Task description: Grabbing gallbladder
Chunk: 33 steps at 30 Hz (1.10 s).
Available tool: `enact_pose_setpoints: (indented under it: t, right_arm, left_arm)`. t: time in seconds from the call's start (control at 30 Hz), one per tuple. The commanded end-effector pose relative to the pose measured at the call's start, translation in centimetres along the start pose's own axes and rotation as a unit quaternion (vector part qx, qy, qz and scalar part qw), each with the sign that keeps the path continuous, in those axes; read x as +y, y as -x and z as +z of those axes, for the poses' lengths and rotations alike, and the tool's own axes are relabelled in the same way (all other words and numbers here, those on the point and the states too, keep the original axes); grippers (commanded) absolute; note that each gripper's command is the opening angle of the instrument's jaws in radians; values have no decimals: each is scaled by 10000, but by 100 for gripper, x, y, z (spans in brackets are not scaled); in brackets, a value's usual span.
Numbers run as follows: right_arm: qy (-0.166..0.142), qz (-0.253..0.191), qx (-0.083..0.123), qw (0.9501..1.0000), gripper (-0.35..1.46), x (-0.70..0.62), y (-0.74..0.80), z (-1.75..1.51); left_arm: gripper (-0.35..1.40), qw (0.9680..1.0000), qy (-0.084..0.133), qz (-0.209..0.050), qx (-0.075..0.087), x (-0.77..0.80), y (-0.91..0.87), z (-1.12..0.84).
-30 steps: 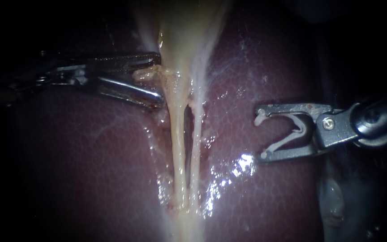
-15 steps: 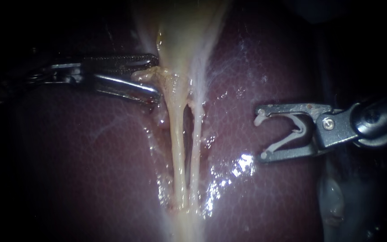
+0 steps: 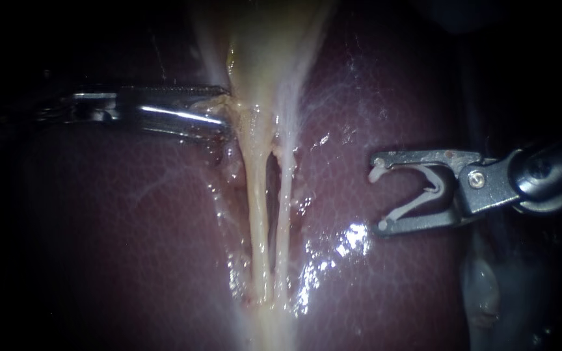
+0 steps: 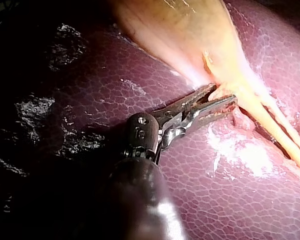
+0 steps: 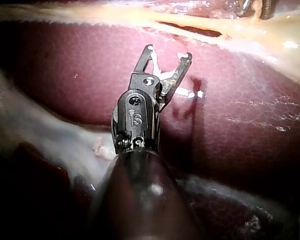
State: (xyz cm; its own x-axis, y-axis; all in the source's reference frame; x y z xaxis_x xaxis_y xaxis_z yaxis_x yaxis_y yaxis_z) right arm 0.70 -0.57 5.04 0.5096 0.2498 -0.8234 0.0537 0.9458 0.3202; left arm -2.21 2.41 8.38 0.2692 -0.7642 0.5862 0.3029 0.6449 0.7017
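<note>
The gallbladder (image 3: 274, 45) is lying pale and yellowish at the top centre of the endoscope view, narrowing downward into a neck. From the neck, two thin tubes (image 3: 259, 214) are running side by side down a groove in the liver (image 3: 131, 214).

My left instrument (image 3: 219, 110) is coming in level from the left. Its jaws are pinching a small fringe of pale tissue on the near edge of the gallbladder's neck, just above where the tubes are splitting. The jaws are lying almost together, with only that tissue between their tips. The left wrist view is showing the same: both toothed tips are bearing on the pale flap from two sides, and the shaft is lying low over the liver.

My right instrument (image 3: 377, 194) is hanging well apart from the tubes, over bare, glistening liver on the right. Its jaws are standing wide and carrying a white clip (image 3: 424, 192) seated between them, touching no tissue.
</note>
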Motion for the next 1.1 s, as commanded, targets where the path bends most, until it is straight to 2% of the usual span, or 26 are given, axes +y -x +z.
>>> enact_pose_setpoints:
  t: [0.03,0.2,0.37,0.47,0.9,1.1]
  right_arm:
    - [0,0,-1,10000,50,0,0,0]
    - [0,0,-1,10000,50,0,0,0]
    - [0,0,-1,10000,50,0,0,0]
    - [0,0,-1,10000,50,0,0,0]
    - [-1,0,-1,10000,50,0,0,0]
    - [-1,0,-1,10000,50,0,0,-1]
  left_arm:
    - [4,10000,2,-23,-6,-1,2,-1]
    - [-12,10000,-12,-78,-2,-6,9,-7]
    - [-12,9999,-27,-115,2,-15,19,-14]
    - [-35,9999,-35,-169,4,-21,26,-18]
    - [-35,9996,-31,-259,112,-38,44,-30]
    - [-35,9994,11,-329,127,-46,67,-50]
